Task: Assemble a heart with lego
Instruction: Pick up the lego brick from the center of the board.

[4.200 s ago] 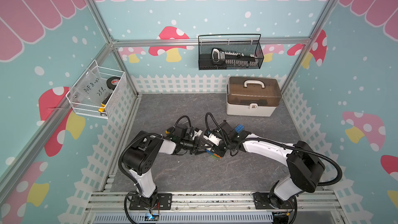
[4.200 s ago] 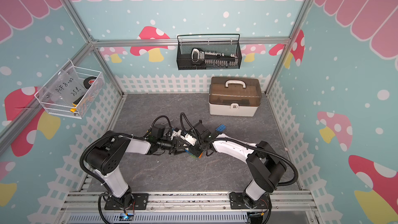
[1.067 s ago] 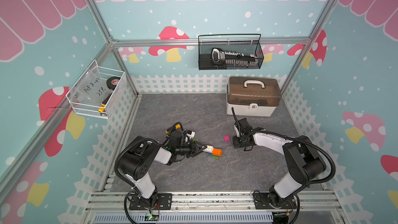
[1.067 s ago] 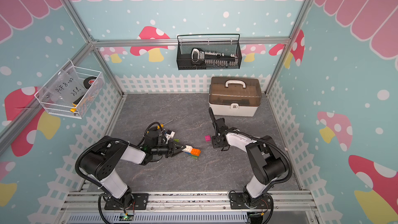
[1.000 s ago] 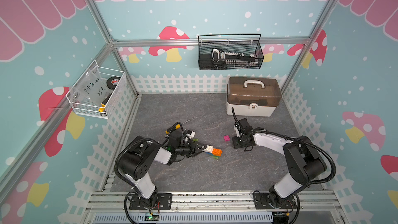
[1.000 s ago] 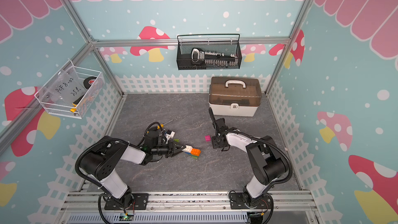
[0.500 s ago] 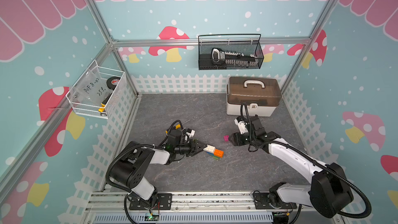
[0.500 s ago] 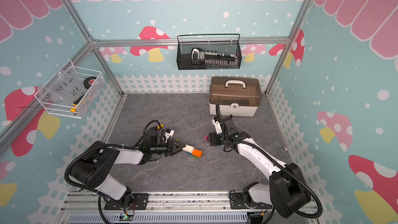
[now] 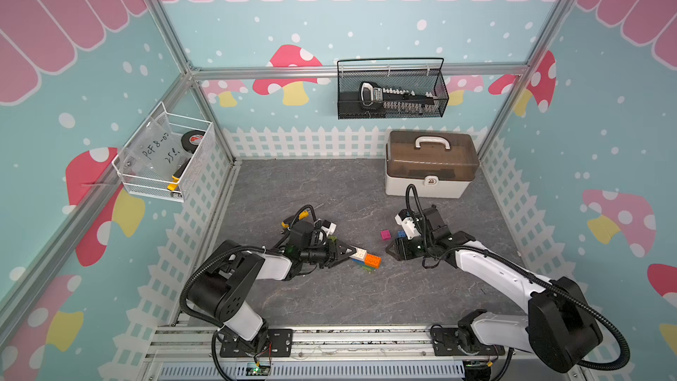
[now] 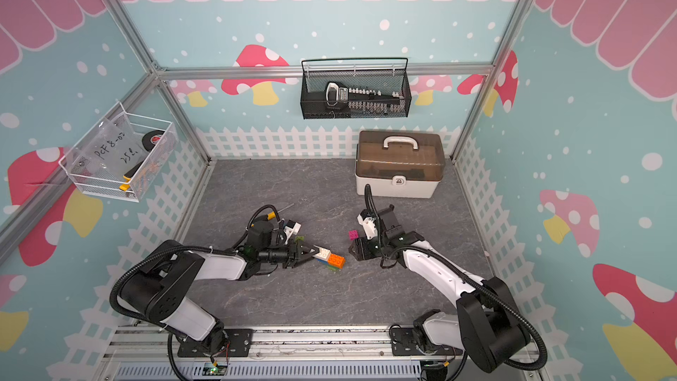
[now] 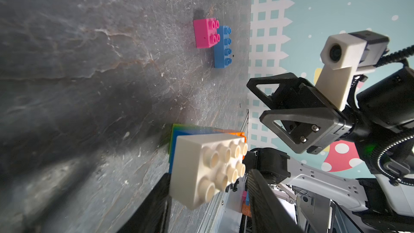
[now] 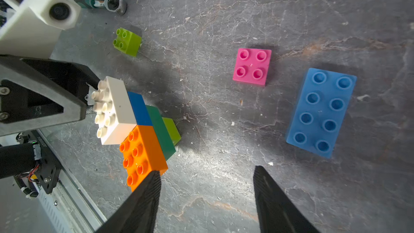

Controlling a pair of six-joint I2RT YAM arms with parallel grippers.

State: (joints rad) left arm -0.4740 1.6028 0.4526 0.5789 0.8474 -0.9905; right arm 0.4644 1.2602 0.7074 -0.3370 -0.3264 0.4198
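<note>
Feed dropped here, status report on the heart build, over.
Right pincer open, empty. Left pincer astride white brick of partial heart, grip unclear. Pink brick, blue brick, lime brick loose. Nothing blocking.

In both top views the whole scene is seen from high above its front edge, facing down toward the back wall [image 9: 329, 31]; nearly the same field is covered. The left wrist view is taken low along the worktop [image 11: 89, 63], facing the right wrist camera [image 11: 336, 52]. The right wrist view is aimed steeply down from close by; the heart [image 12: 139, 126] and the pink brick [image 12: 252, 67] are shared by both wrist views.
</note>
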